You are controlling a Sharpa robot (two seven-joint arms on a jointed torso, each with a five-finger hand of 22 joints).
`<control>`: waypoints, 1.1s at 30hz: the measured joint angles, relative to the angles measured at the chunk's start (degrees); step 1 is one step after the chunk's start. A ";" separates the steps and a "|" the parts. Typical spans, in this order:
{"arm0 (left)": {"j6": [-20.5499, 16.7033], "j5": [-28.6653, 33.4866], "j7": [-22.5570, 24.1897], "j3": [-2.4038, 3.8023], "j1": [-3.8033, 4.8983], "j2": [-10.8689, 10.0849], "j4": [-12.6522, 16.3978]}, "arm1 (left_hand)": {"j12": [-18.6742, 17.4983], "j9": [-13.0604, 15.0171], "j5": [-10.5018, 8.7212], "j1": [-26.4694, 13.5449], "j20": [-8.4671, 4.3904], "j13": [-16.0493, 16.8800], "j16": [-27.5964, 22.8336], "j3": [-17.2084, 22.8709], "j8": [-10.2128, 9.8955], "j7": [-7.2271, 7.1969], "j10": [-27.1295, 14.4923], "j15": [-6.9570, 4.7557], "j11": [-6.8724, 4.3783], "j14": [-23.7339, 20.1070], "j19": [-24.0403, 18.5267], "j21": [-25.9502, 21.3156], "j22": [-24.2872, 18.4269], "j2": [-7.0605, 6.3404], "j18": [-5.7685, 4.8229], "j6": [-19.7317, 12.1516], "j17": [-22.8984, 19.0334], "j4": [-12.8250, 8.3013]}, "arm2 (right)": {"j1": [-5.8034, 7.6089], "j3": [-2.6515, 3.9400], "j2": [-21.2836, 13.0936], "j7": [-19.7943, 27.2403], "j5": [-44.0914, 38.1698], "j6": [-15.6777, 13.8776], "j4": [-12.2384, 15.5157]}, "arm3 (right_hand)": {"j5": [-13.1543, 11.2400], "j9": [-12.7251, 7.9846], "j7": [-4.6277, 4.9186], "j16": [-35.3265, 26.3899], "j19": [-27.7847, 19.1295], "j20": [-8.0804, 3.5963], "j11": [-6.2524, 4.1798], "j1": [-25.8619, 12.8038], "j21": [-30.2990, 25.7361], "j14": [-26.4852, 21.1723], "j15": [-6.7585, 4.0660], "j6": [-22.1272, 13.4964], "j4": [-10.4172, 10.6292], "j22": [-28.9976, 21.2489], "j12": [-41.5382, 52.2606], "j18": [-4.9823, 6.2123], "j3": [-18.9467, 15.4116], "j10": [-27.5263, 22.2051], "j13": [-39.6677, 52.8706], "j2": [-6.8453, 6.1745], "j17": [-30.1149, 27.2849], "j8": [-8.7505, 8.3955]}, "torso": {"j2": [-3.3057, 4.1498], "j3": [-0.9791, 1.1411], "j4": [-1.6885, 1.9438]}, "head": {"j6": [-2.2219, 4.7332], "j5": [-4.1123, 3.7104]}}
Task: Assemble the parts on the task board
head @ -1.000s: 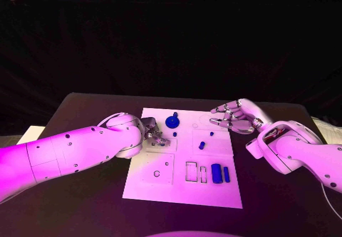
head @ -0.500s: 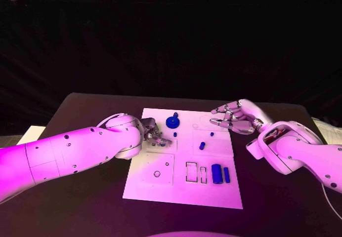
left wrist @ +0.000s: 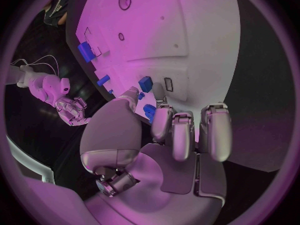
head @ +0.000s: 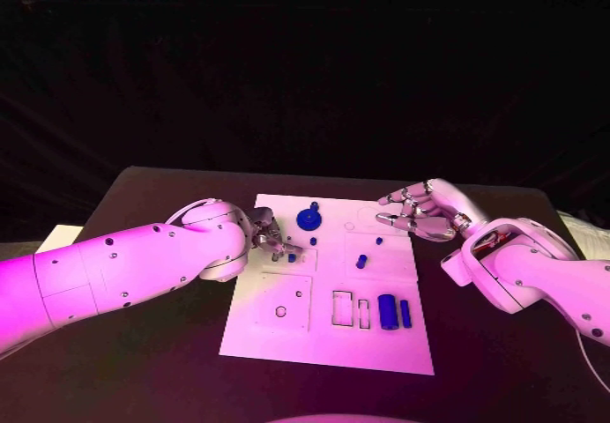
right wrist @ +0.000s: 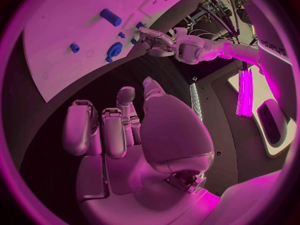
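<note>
Over the task board (head: pixel 324 339), left hand (head: pixel 270 236) fingers hover above a blue part (head: pixel 291 257); right hand (head: pixel 420 210) hovers half-curled, empty.

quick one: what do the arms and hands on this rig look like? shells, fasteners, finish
Both arms are bulky, smooth white shells dotted with small dark round fasteners. Left hand and right hand are silver metal with segmented fingers; the wrist views show rounded, padded fingertips and a smooth domed palm cover. No sleeves on them.

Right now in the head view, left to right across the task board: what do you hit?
Left silver hand over the white task board's left part → round dark-blue knob piece → small blue peg → two upright blue blocks side by side → right silver hand at the right edge.
</note>
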 measured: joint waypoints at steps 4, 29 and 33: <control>0.03 0.43 -0.05 0.63 0.62 -0.52 0.72 | 0.00 0.00 0.00 -0.22 0.00 -0.01 0.00 -0.41 0.00 0.00 0.00 0.00 0.00 0.00 0.00 0.00 0.00 0.22 -0.01 0.00 0.00 0.04 | 0.00 0.00 0.07 -0.02 0.01 0.03 -0.14 | 0.00 0.00 0.00 0.00 0.00 0.00 0.07 0.00 0.00 0.00 0.00 0.00 0.00 0.00 0.00 0.00 0.00 -0.07 -0.07 0.00 0.03 0.00 | 0.01 -0.02 -0.01 | 0.12 -0.03; 4.27 10.59 2.46 2.71 7.28 3.80 -13.21 | -20.87 -7.66 0.00 9.27 2.48 -21.94 -0.67 -1.97 -9.47 6.15 -14.89 3.19 5.00 -0.09 -4.72 -9.99 -3.86 1.41 1.77 -10.87 -0.02 -0.21 | -0.01 -0.02 0.85 -0.12 0.06 0.18 -1.41 | 0.23 0.01 0.00 -0.23 -0.21 0.21 0.21 0.01 -0.20 0.00 0.00 0.00 -0.16 -0.19 -0.23 0.00 -0.15 -0.19 -0.27 0.00 0.01 0.00 | 0.09 -0.08 0.02 | 0.83 -0.08; 7.05 10.41 3.37 2.29 8.20 6.30 -18.06 | -18.21 -8.74 0.00 9.52 3.10 -19.75 -0.13 -1.97 -9.42 5.61 -13.01 3.19 4.76 -0.09 -3.81 -9.01 -2.26 1.66 1.77 -9.44 -0.02 -0.21 | -0.01 -0.02 1.03 -0.14 0.07 0.19 -1.58 | 0.22 0.01 0.00 -0.23 -0.20 0.21 0.21 0.01 -0.20 0.00 0.00 0.00 -0.16 -0.18 -0.23 0.00 -0.15 -0.19 -0.27 0.00 0.01 0.00 | 0.10 -0.08 -0.02 | 0.93 -0.03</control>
